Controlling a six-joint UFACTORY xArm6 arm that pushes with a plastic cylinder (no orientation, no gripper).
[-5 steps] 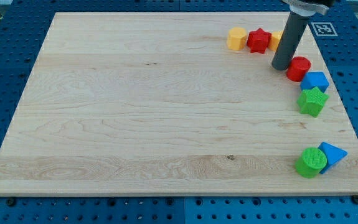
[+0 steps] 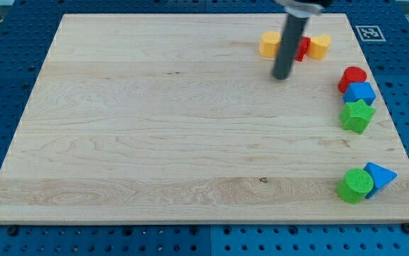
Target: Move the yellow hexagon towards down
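The yellow hexagon (image 2: 268,44) lies near the view's top, right of centre. My tip (image 2: 282,77) rests on the board just below and slightly right of it, not touching it. The rod crosses in front of a red star (image 2: 303,48), hiding most of it. A second yellow block (image 2: 321,45), a heart, sits right of the star.
A red cylinder (image 2: 353,76), a blue block (image 2: 361,92) and a green star (image 2: 357,116) are stacked along the right edge. A green cylinder (image 2: 355,185) and a blue triangle (image 2: 381,175) sit at the bottom right. A black-and-white marker (image 2: 370,33) lies off the board's top right corner.
My tip has moved left from beside the red cylinder to just below the yellow hexagon. The red cylinder has moved slightly right; the other blocks have not visibly moved.
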